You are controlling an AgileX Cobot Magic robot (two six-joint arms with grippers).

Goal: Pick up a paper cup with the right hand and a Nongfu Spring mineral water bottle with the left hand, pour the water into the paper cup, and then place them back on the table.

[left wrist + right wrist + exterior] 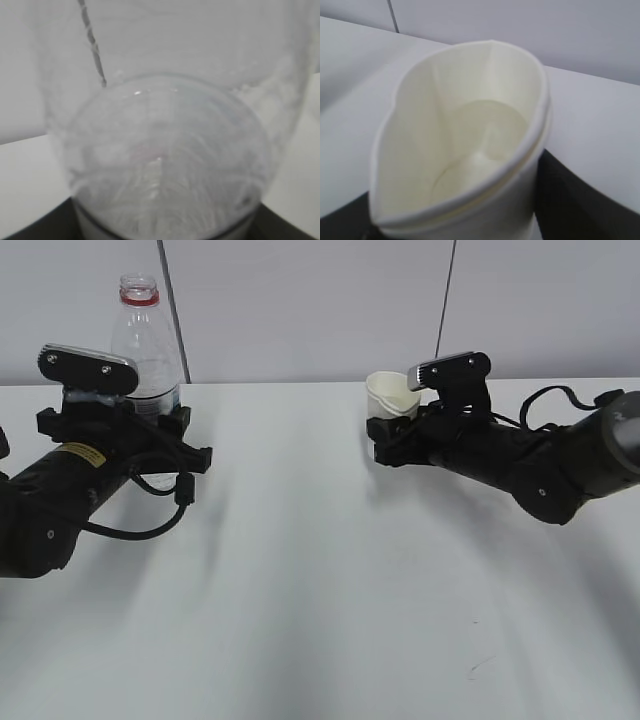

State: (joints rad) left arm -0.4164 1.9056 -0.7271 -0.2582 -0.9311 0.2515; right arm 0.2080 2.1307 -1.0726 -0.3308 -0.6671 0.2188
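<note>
The clear bottle [146, 340] with a red neck ring and no cap stands upright at the far left. My left gripper [150, 422], on the arm with the yellow sticker, is shut on its lower part. In the left wrist view the bottle [165, 125] fills the frame between dark fingers [30, 231]; the water level is unclear. My right gripper [395, 435] is shut on the white paper cup [390, 398] at right of centre. The cup [465, 145] is upright, squeezed into an oval with a pointed rim, and looks empty inside. A dark finger [575, 200] presses its side.
The white table [320, 570] spreads in front of both arms, with a small dark scuff [480, 665] near the front right. A pale wall with two dark vertical seams stands behind. Black cables loop beside the left arm [150, 520].
</note>
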